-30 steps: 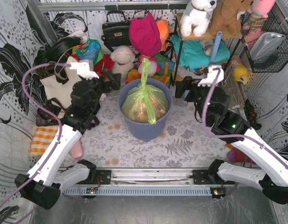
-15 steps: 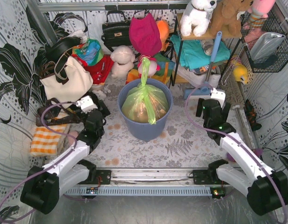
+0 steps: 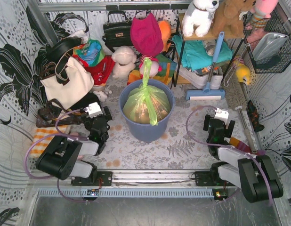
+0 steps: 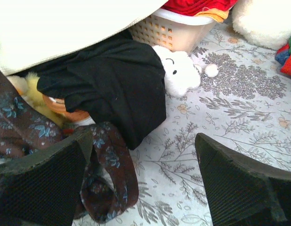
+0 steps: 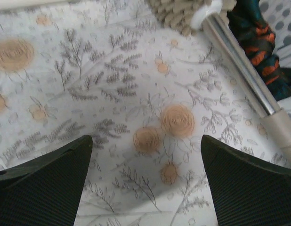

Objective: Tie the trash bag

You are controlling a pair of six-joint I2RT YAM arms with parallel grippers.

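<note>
The trash bag (image 3: 146,102) — translucent lime-green, crumpled copper-brown paper showing through — sits in the round blue-grey bin (image 3: 148,131), its gathered neck standing upright. The left gripper (image 4: 141,174) and right gripper (image 5: 146,179) are low, well apart from it, jaws spread wide and holding nothing.

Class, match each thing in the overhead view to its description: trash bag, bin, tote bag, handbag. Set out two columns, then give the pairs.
Things:
1. trash bag
2. bin
3. tote bag
4. handbag

Descriptions:
A. black, at the back
B. lime green, sitting inside another thing
C. cream, on the left
D. blue-grey, round, in the middle

Pairs: 1-B, 2-D, 3-C, 4-A
</note>
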